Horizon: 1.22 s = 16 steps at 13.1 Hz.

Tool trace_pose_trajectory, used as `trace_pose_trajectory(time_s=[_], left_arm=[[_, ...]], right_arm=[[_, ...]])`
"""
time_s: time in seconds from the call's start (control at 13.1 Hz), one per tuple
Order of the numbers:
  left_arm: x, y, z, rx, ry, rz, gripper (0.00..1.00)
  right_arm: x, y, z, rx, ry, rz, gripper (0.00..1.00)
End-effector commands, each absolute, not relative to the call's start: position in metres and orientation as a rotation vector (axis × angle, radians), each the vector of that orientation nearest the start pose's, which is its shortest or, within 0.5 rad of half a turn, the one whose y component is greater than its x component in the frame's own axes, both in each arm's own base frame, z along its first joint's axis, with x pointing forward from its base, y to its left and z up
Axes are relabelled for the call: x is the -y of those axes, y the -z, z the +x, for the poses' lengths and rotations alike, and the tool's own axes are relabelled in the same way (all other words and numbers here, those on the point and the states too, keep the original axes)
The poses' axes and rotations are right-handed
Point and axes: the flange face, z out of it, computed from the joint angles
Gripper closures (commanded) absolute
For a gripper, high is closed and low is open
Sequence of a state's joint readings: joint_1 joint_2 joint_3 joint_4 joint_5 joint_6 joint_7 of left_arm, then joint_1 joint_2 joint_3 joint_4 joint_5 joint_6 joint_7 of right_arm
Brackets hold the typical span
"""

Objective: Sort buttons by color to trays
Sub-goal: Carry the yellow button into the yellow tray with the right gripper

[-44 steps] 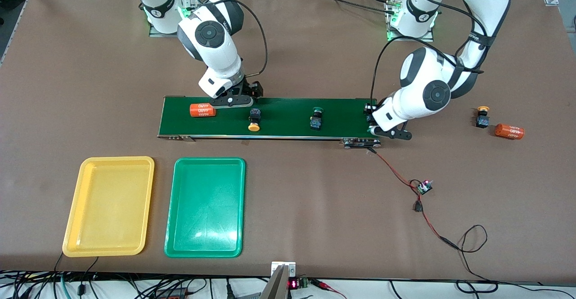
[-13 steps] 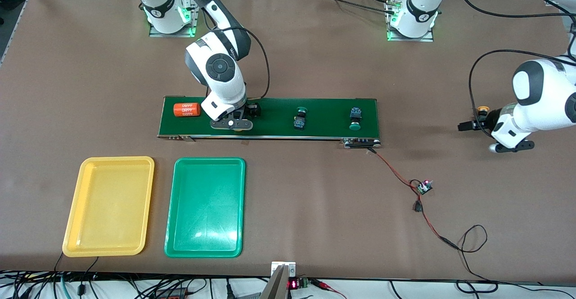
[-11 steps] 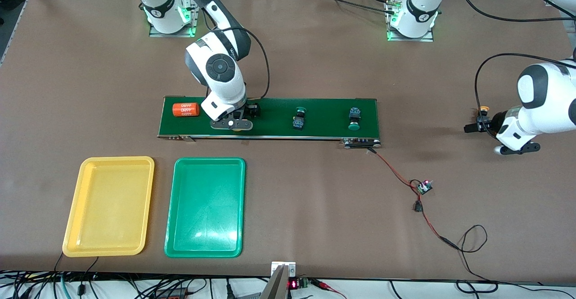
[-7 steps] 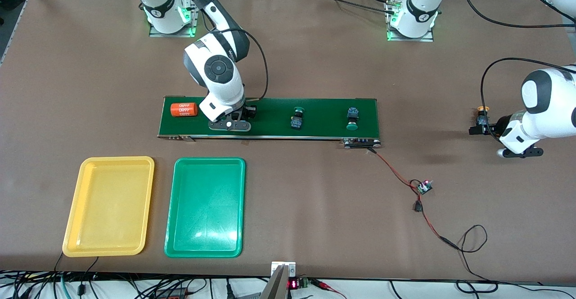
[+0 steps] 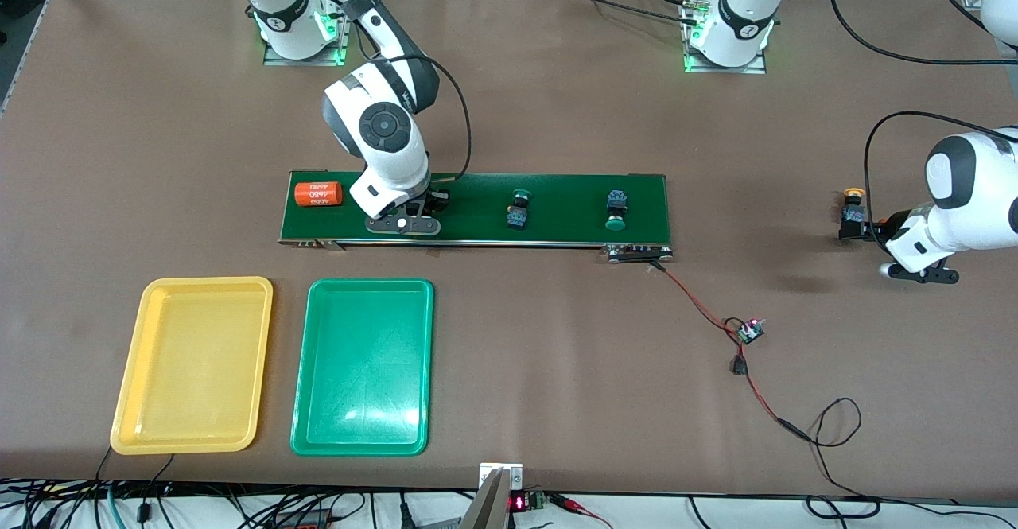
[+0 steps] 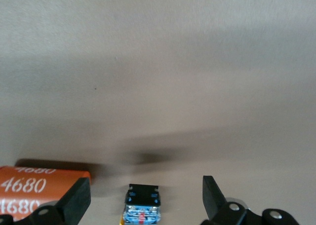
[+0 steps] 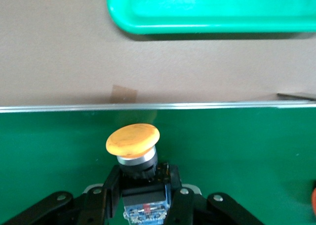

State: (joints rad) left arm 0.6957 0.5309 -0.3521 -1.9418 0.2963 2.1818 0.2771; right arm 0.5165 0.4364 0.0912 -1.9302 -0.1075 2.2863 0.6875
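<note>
My right gripper is shut on the black-and-blue body of a yellow-orange button lying on the dark-green belt. In the front view that gripper hides the button. Two green buttons lie farther along the belt toward the left arm's end. Off the belt at that end, a second yellow-orange button lies between the fingers of my open left gripper, with a gap on each side. The yellow tray and the green tray lie empty, nearer the camera.
An orange cylinder with white print lies on the belt's end toward the right arm. Another orange cylinder lies beside the left gripper's finger. A small circuit board with red and black wires trails from the belt's end.
My right gripper has shut on the yellow-orange button on the belt. The belt's things have drifted toward the right arm's end. My left gripper has moved over to the far button.
</note>
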Motion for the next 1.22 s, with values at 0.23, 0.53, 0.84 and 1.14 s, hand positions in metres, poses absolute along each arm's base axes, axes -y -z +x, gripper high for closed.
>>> trace_pose_trajectory(time_s=[0.23,0.53,0.84,1.14], left_arm=[[-0.224,-0.201,0.531,-0.452,-0.433,-3.140,0.00],[-0.216,-0.188,0.516,-0.471,-0.484,-3.148,0.00],[-0.213,-0.184,0.507,-0.533,-0.403,-3.143,0.00],[-0.216,-0.175,0.495,-0.513,-0.348,-3.151,0.00]], right_arm=[[-0.290,-0.304,0.544,0.329,-0.106,-3.297,0.69],[-0.212,-0.309,0.580,0.659,-0.056,-3.393,0.68],[-0.108,-0.290,0.618,0.952,0.094,-3.367,0.67],[-0.042,-0.258,0.632,1.073,0.172,-3.336,0.67]])
